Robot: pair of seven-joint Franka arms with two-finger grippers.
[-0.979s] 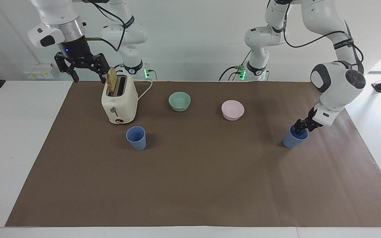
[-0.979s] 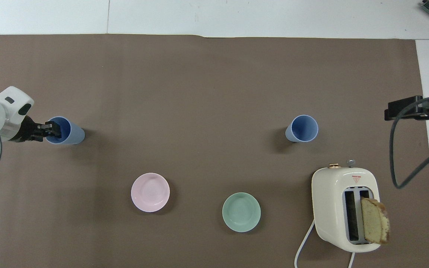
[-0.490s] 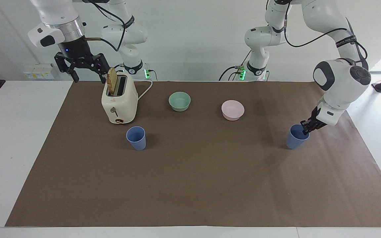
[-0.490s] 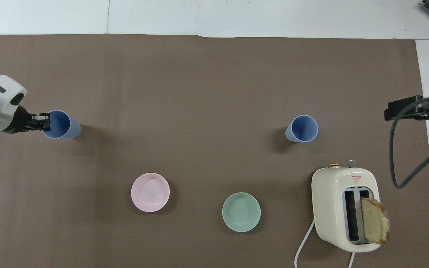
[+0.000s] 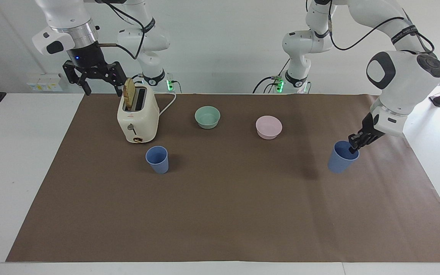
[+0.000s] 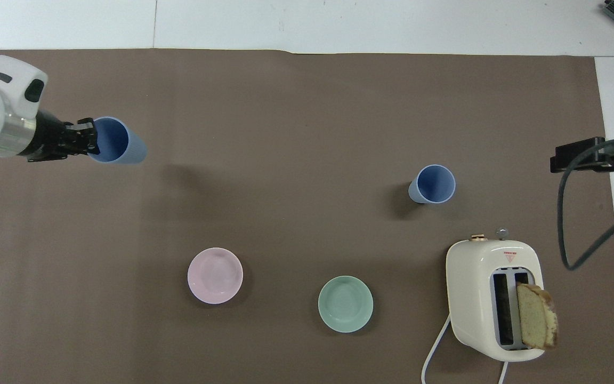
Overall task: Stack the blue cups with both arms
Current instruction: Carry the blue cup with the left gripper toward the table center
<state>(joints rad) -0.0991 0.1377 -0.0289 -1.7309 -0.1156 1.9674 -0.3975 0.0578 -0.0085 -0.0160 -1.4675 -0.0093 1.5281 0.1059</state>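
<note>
My left gripper (image 5: 354, 146) is pinched on the rim of one blue cup (image 5: 342, 157), one finger inside the mouth and the other outside on the wall. A second ago these fingers were still half open around the rim and the cup stood on the brown paper (image 5: 220, 214). Now they are closed tight, and the cup hangs about upright from them. It has a shadow on the paper apart from it, so I judge it is lifted clear. In the overhead view the cup (image 6: 116, 141) has shifted away from where it stood, carried by my left arm at its own end of the table.

The second blue cup (image 5: 157, 159) stands upright on the paper, just in front of the toaster (image 5: 137, 119), toward the right arm's end. It has not moved.

My right gripper (image 5: 98, 77) hangs in the air beside the toaster with its fingers wide apart, holding nothing; this arm waits.

For the task this means the pick-up is done. I think the next part is to carry the held cup across and lower it into the standing one. It hangs about upright, so I should keep it so as I lower it.
</note>
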